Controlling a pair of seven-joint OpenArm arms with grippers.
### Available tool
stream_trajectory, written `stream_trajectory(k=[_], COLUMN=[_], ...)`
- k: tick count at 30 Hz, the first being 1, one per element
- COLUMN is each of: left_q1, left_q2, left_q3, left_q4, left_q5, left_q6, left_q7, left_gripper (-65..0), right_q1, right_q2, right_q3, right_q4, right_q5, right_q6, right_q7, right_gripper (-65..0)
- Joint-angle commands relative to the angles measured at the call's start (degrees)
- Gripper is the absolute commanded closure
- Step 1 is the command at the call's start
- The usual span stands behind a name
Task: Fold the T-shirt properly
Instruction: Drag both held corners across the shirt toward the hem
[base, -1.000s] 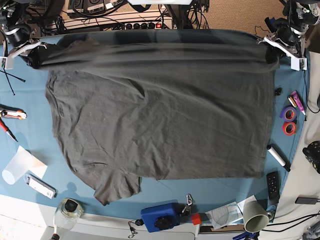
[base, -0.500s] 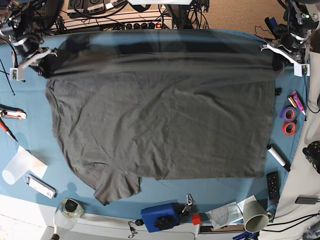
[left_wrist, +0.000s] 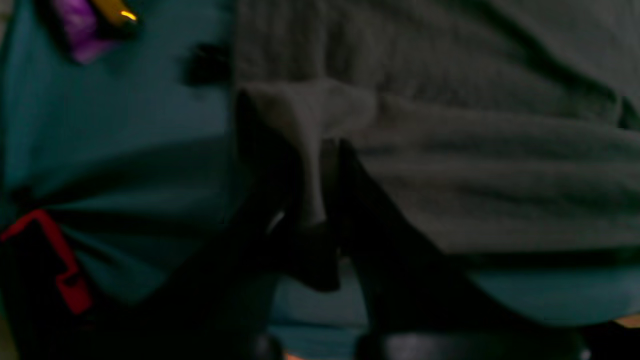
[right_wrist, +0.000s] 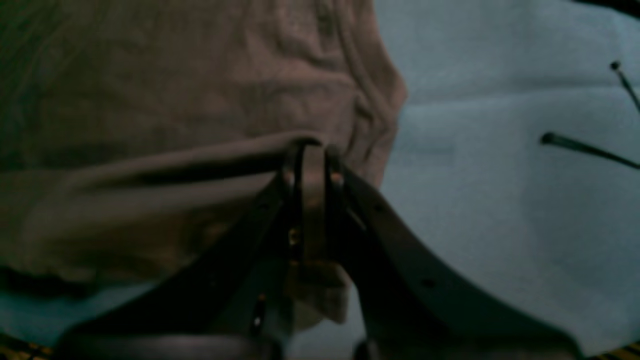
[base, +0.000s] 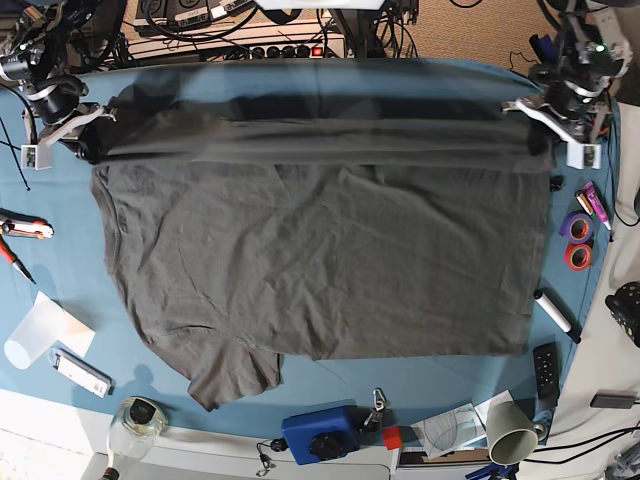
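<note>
The T-shirt lies spread across the blue table cloth, its far edge lifted in a long band running side to side between my arms. My left gripper and right gripper each pinch one end of that band, equally near; the rest lies toward the near edge, crosswise to the coming fold

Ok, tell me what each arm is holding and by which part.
Both hold the T-shirt by its far edge: the left gripper pinches one corner, the right gripper the other, lifting that edge.
</note>
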Motion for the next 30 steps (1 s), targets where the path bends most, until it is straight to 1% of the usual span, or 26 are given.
stream_trajectory(k=[1,3,7,14,21,23,25,26,29,30], left_q1=[-0.04,-0.04,-0.46,-3.54,-3.89,-4.02,-4.37,-4.63,-5.7,-6.1], left_q2=[-0.76,-0.79,-0.81,-0.81,-0.96,-0.98,-0.96,-0.94,-0.92,-0.96], left_q3=[0.02,0.33,0.37,0.39,0.9,2.1,3.65,4.37,5.35,5.35], left_q4=[0.98,0.98,0.98,0.83,0.24,-0.39,-0.87,-0.96,-0.96,-0.96], left_q5=[1.36,2.69,2.64,2.64,2.62,2.67,2.69,2.97,6.62,7.45], left_q6=[2.05,4.04,3.72,3.74,3.72,3.37,1.6,1.53,2.14,3.26], left_q7=[-2.03,-2.38,-2.84,-2.82,-3.23,-3.26,-3.26,-3.28,-3.72,-3.89], left_gripper=[0.0,0.0,0.0,0.0,0.0,0.0,0.0,0.0,0.0,0.0], right_q1=[0.79,1.7,2.99,3.32,4.46,5.07,5.68,5.99,7.17,7.61], right_q2=[1.11,1.11,1.11,1.11,1.14,1.14,1.11,1.09,1.09,1.09], right_q3=[0.48,0.48,0.44,0.44,-0.2,-2.01,-4.59,-5.79,-8.31,-8.68], right_q4=[0.79,0.76,0.74,0.74,0.72,0.72,0.72,0.72,0.72,0.72], right_q5=[-0.24,-0.37,-1.14,-1.16,-1.2,-2.49,-4.85,-5.86,-8.81,-9.75], right_q6=[-0.33,-0.33,-0.35,-0.33,-0.31,-0.31,-0.35,-0.57,-1.84,-2.05], right_q7=[1.73,1.66,1.73,1.86,1.9,1.99,2.23,2.89,3.65,3.67], right_gripper=[0.0,0.0,0.0,0.0,0.0,0.0,0.0,0.0,0.0,0.0])
